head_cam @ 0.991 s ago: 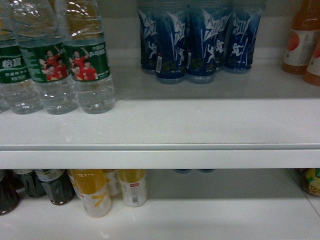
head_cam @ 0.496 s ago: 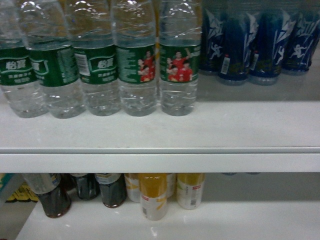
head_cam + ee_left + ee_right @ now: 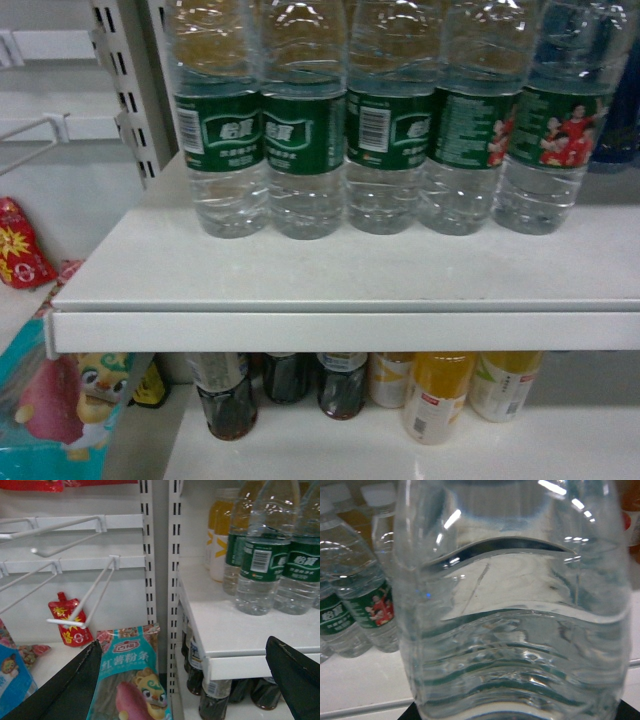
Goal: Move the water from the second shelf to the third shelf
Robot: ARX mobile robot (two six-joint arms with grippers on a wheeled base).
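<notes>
While a water bottle (image 3: 515, 610) fills the right wrist view almost edge to edge, apparently carried by the right gripper, its fingers are hidden, so I cannot tell their state for certain. That suggests the pick is done and the placing on the third shelf is left. From the head view, neither arm appears: only a row of water bottles (image 3: 400, 130) on a white shelf (image 3: 340, 290), with dark and yellow drinks (image 3: 430, 395) below. Only the left wrist view shows the left gripper (image 3: 190, 680), fingers spread wide and holding nothing, near a snack bag (image 3: 127, 680) and wire hooks (image 3: 75, 590).
</notes>
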